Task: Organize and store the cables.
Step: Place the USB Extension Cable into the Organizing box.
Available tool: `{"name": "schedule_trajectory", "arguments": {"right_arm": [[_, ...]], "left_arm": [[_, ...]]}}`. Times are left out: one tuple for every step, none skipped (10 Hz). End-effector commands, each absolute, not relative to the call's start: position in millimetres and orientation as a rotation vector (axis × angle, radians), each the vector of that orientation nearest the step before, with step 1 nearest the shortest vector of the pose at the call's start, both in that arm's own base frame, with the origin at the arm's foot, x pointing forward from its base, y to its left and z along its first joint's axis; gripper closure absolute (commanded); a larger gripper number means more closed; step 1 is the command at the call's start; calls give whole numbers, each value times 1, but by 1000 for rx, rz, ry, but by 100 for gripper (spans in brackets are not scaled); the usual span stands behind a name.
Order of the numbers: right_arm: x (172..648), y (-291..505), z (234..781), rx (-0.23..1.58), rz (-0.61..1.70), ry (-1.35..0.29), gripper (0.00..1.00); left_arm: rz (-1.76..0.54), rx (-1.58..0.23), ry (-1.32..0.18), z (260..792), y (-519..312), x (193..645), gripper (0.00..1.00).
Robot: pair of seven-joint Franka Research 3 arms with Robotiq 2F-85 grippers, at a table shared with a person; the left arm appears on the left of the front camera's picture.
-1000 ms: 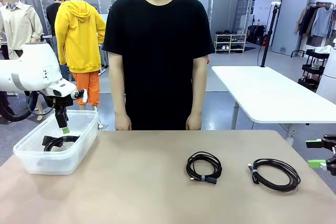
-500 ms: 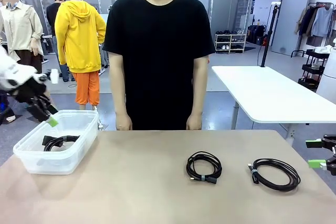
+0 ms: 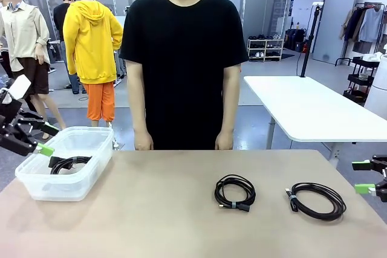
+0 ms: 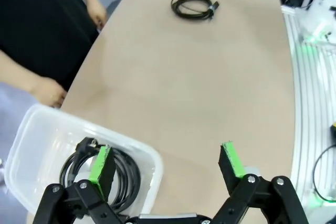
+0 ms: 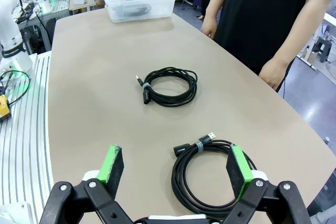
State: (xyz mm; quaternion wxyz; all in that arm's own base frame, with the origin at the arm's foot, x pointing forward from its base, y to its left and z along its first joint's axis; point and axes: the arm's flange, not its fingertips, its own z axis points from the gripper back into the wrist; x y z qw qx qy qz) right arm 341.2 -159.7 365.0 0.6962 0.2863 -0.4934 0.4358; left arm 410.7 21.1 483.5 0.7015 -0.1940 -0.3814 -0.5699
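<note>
Three cables, black coils, are in view. One cable [image 3: 69, 163] lies inside the clear plastic bin [image 3: 36, 187] at the table's left. My left gripper [image 3: 48, 139] hangs open and empty just left of the bin, off the table's left edge. In the left wrist view that coiled cable [image 4: 126, 174] rests in the bin [image 4: 29, 129] behind the left gripper [image 4: 165, 161]. A second cable [image 3: 234, 193] lies mid-table, and a third cable [image 3: 315, 200] to its right. My right gripper [image 3: 364, 176] stands open at the right edge, above the near cable [image 5: 181, 182].
A person in a black shirt stands at the far edge, hands [image 3: 142, 142] hanging at the table's rim. In the right wrist view the middle cable [image 5: 168, 99] and the bin [image 5: 139, 3] lie farther along the tan tabletop [image 3: 157, 209].
My left gripper has swung from above the bin's inside out to the left, past the bin's rim. The cable stays in the bin. The right arm has not moved.
</note>
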Motion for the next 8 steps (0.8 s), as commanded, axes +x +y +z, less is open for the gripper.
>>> {"name": "schedule_trajectory", "arguments": {"right_arm": [[342,-160,366,621,972,-1102,0],[342,-160,366,621,972,-1102,0],[342,-160,366,621,972,-1102,0],[342,-160,366,621,972,-1102,0],[342,-160,366,621,972,-1102,0],[342,-160,366,621,972,-1102,0],[342,-160,366,621,972,-1102,0],[342,-160,366,621,972,-1102,0]], "left_arm": [[-1295,-440,-949,469,19,395,0],[-1311,-456,-968,463,19,389,0],[-1313,-463,-991,461,23,381,0],[-1297,-447,-903,471,18,395,0],[-1297,-447,-903,471,18,395,0],[-1297,-447,-903,471,18,395,0],[-1297,-447,-903,471,18,395,0],[-1297,-447,-903,471,18,395,0]]}}
